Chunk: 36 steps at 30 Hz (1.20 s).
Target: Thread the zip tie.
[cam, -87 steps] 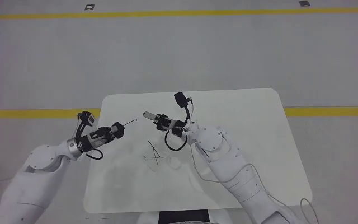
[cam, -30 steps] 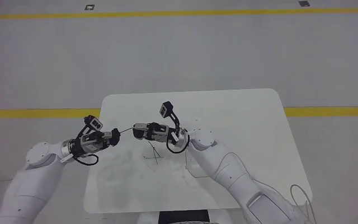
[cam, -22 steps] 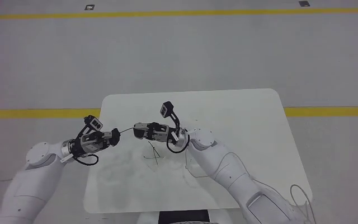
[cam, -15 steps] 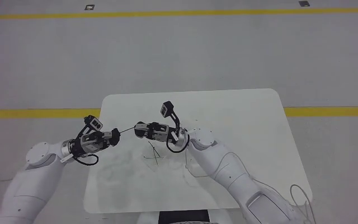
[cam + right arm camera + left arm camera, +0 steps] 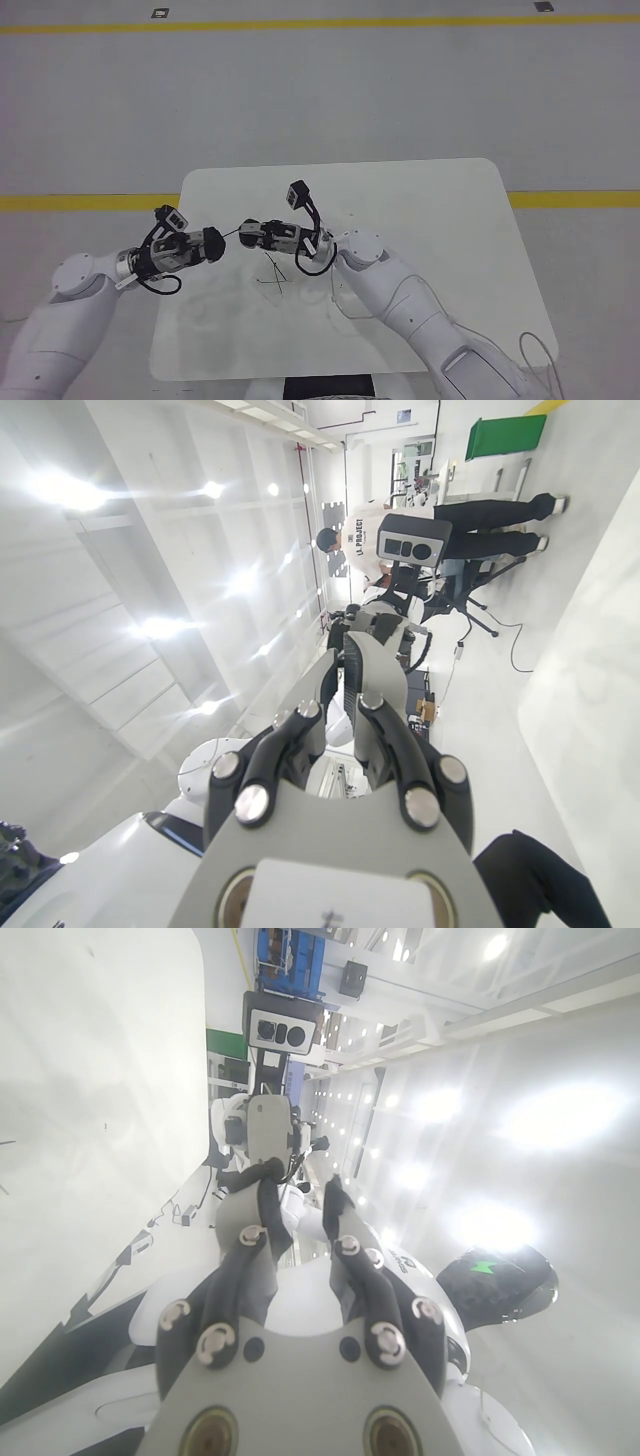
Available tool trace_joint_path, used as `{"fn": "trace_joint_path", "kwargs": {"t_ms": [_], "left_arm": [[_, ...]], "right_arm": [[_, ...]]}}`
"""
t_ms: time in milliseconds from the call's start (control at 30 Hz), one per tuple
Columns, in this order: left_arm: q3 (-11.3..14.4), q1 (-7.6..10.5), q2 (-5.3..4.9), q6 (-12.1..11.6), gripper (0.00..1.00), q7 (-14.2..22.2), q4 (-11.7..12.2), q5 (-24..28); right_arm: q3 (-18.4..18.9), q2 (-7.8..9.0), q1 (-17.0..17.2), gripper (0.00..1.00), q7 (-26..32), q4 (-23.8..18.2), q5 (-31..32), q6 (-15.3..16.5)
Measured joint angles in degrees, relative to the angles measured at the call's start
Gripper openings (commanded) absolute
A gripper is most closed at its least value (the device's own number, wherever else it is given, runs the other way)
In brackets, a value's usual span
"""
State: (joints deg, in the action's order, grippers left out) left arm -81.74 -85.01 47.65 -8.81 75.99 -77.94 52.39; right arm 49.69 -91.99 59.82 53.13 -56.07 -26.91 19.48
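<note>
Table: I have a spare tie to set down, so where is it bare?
Bare: the table's right part, between the right arm and the right edge; also the near left corner, beside the left arm. Crowded: mid-left, where the left gripper and right gripper meet above loose ties.

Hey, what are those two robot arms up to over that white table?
They are trying to thread a thin black zip tie, held up over the table. The right claw looks closed on one end of the tie, with the rest poking toward the left claw. The left claw is open, right beside the tie's free end. The tie is not visibly looped through yet. A few spare ties lie on the table below.
</note>
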Motion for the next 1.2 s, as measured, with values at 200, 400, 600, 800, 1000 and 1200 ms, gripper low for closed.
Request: {"fn": "trace_joint_path", "kwargs": {"t_ms": [200,400,600,800,1000,1200], "left_arm": [[-0.12,-0.12,0.13,-0.55,1.0,-1.04,-0.61,0.1],[0.2,-0.16,0.25,-0.17,1.0,-1.72,-1.0,0.4],[0.72,-0.31,0.48,-0.11,0.98,-2.98,-1.57,-0.07],[0.51,-0.26,0.57,-0.7,0.22,-3.08,-1.47,-0.82],[0.45,-0.59,0.7,-1.52,0.11,-4.24,-1.5,-1.77],[0.48,-0.76,0.84,-2.42,0.0,-5.57,-1.77,-2.96]], "right_arm": [[-0.71,-0.29,-0.35,0.0,-0.69,0.26,0.32,0.0],[-0.78,-0.13,0.09,0.0,-2.33,-0.5,1.89,-0.73],[-1.09,0.44,1.38,0.0,-5.99,-3.22,6.6,-2.69],[-1.18,0.96,1.82,0.0,-8.12,-5.0,10.56,-4.13],[-0.84,1.58,2.6,0.0,-9.21,-7.43,13.4,-5.43],[-0.5,2.05,3.57,0.0,-8.3,-9.41,13.15,-5.97]]}}
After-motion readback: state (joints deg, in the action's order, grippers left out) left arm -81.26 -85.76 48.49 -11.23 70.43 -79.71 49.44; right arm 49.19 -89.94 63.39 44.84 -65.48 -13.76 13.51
